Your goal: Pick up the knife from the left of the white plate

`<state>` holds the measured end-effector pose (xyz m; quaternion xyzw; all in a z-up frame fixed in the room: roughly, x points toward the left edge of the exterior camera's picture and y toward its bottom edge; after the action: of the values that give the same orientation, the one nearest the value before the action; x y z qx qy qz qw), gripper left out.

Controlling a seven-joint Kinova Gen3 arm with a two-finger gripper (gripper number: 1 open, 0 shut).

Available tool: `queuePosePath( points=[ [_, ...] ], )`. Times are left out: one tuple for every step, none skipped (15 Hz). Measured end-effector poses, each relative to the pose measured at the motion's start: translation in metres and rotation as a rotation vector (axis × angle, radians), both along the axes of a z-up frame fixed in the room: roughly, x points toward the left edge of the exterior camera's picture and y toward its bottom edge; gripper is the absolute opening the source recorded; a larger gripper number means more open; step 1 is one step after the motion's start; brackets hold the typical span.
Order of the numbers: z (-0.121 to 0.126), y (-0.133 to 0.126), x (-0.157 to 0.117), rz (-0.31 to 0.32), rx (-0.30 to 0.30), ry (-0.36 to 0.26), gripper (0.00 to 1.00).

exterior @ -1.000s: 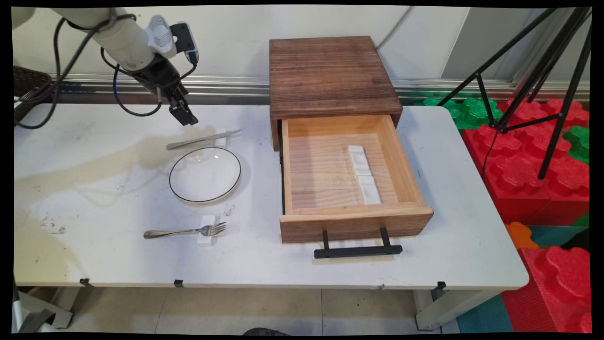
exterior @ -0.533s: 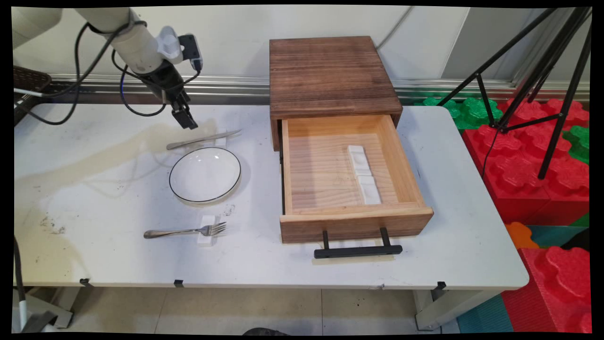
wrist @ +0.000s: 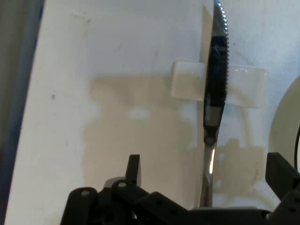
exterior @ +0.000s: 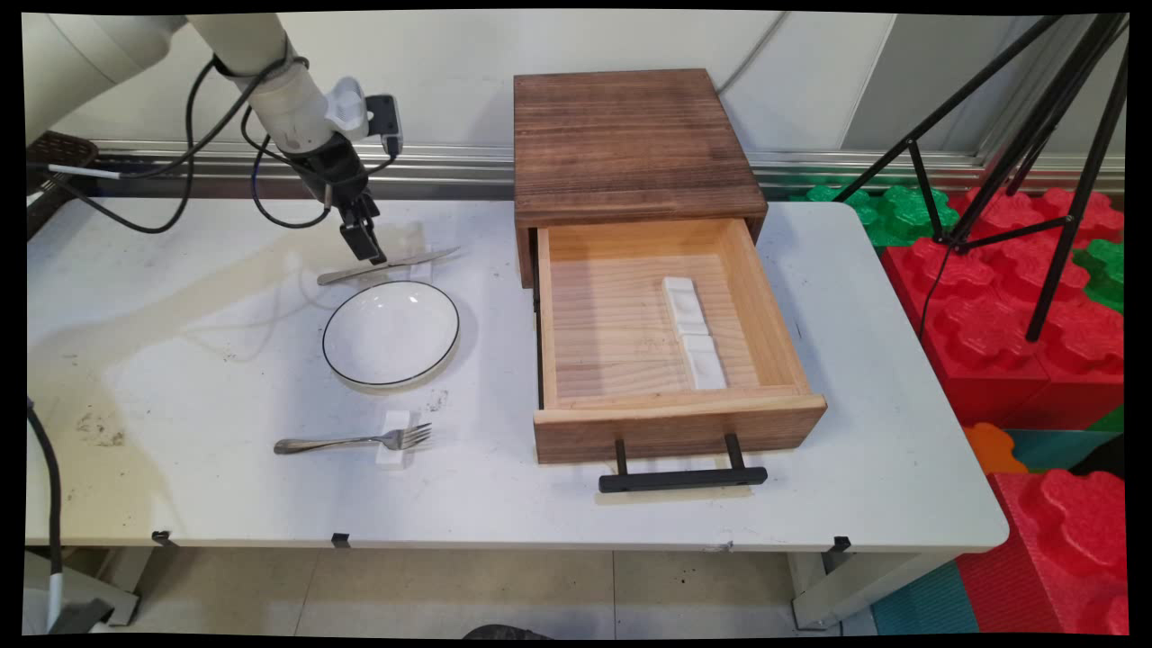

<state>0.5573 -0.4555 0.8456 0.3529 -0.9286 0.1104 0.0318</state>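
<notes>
As your end effector (exterior: 371, 256) has dropped, open, toward the table knife (exterior: 387, 266) on its white rest (wrist: 243, 87), expect contact near the handle.

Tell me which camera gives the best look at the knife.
The hand view: the knife fills the frame, its serrated edge plain, lying across a white rest between the open gripper fingers. The main view shows the knife whole but thin, beyond the plate.

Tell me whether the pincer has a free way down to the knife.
Probably yes: the pincer hangs open just above the knife, handle between its fingers, nothing between them; the plate lies beside.
</notes>
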Motion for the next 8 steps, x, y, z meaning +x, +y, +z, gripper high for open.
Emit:
queuePosePath(
  points=[
    [-0.002, -0.002, 0.001, -0.007, 0.007, 0.002, 1.00],
    [-0.005, -0.004, 0.002, -0.014, 0.014, 0.003, 1.00],
    [-0.008, -0.006, 0.004, -0.023, 0.023, 0.004, 1.00],
    [-0.012, -0.008, 0.006, -0.031, 0.033, 0.005, 1.00],
    [-0.015, -0.011, 0.009, -0.041, 0.040, 0.005, 1.00],
    [-0.017, -0.013, 0.010, -0.046, 0.044, 0.006, 1.00],
    [-0.020, -0.015, 0.012, -0.053, 0.049, 0.007, 1.00],
    [-0.023, -0.017, 0.014, -0.061, 0.053, 0.008, 1.00]
  ],
)
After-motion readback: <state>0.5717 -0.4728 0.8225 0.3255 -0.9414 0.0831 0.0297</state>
